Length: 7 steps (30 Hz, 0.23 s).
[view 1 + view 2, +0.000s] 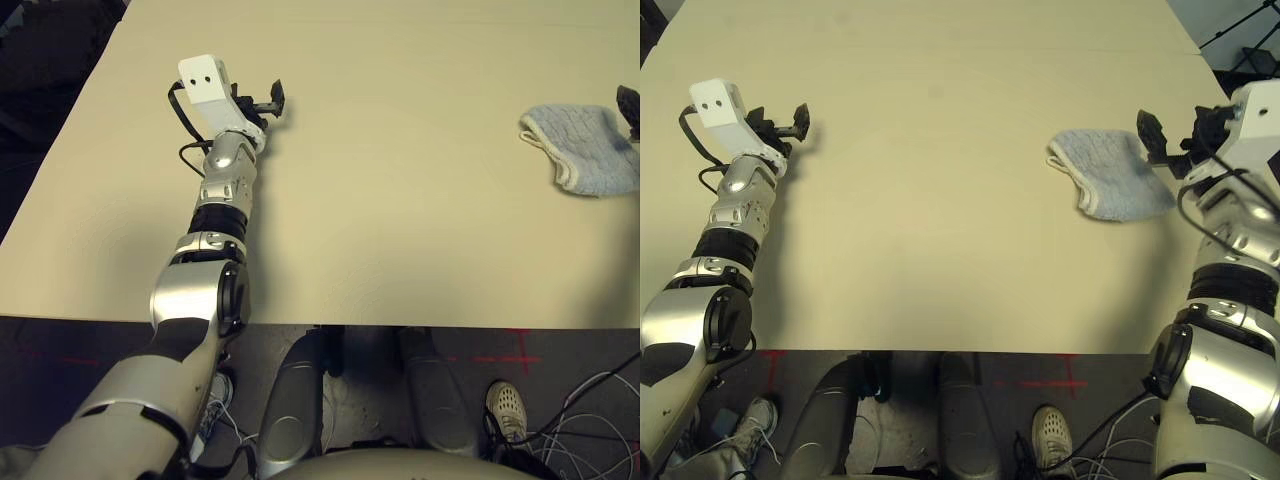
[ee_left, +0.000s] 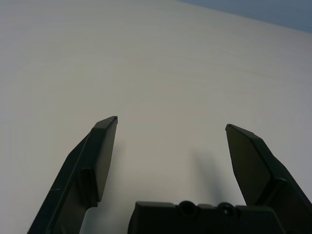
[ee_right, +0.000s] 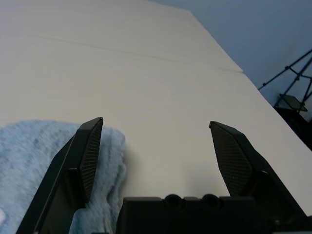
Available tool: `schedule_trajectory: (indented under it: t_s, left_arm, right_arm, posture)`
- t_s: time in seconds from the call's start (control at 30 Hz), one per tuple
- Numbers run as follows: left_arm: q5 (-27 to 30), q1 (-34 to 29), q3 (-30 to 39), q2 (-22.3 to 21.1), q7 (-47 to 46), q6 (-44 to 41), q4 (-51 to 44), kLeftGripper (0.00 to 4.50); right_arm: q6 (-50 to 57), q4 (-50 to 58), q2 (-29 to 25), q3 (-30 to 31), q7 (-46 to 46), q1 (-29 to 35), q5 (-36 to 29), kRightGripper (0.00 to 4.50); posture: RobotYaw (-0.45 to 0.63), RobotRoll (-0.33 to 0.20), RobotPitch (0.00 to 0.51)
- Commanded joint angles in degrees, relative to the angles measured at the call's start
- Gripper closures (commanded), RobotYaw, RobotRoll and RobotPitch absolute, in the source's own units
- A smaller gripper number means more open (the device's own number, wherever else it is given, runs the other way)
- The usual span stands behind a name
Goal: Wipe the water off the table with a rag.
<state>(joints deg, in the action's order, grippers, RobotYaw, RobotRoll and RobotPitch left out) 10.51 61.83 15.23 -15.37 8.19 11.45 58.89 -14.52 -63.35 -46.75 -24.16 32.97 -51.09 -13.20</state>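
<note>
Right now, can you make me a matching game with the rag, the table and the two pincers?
Things:
1. rag
2. table
3. left pincer
4. right pincer

Descriptions:
A. pale beige, flat
B. open, right beside the rag
C. pale blue-grey, crumpled on the table
D. open, above bare tabletop far from the rag

Pairs: 1-C, 2-A, 3-D, 4-B

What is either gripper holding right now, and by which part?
Nothing is held. The right gripper is open with the rag lying loose on the table beside it; the left gripper is open over bare tabletop.
</note>
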Motion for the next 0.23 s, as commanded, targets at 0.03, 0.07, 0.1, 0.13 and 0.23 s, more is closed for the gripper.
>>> schedule_trajectory:
  t_s: [0.03, 0.07, 0.1, 0.13, 0.23]
  left_arm:
    - [-0.62, -1.03, -0.31, 0.21, -0.34, 0.65, 1.08, 0.0]
    - [-0.46, -1.16, -0.17, 0.35, -0.45, 0.47, 1.06, 0.0]
    - [-0.36, -1.22, -0.08, 0.54, -0.62, 0.37, 1.08, 0.0]
    - [-0.34, -1.43, -0.06, 0.63, -0.76, 0.29, 0.99, 0.0]
    - [-0.3, -2.5, -0.09, 0.83, -0.83, 0.26, 0.55, 0.0]
  right_arm:
    - [-3.07, -3.62, -0.5, -0.8, -0.64, -0.06, -0.3, 0.02]
    - [-3.66, -4.18, -0.59, -0.81, -0.96, -0.05, -0.26, 0.02]
    - [-4.09, -4.68, -0.72, -0.81, -1.15, -0.08, -0.24, 0.02]
    - [-4.38, -5.01, -0.87, -0.96, -1.43, -0.01, -0.36, 0.02]
    - [-4.98, -5.18, -1.12, -1.23, -1.5, 0.16, -0.8, 0.02]
  posture:
    - [-0.1, 0.0, 0.312]
    - [-0.1, 0.0, 0.308]
    - [-0.1, 0.0, 0.304]
    - [-0.11, 0.0, 0.296]
    - [-0.11, 0.0, 0.283]
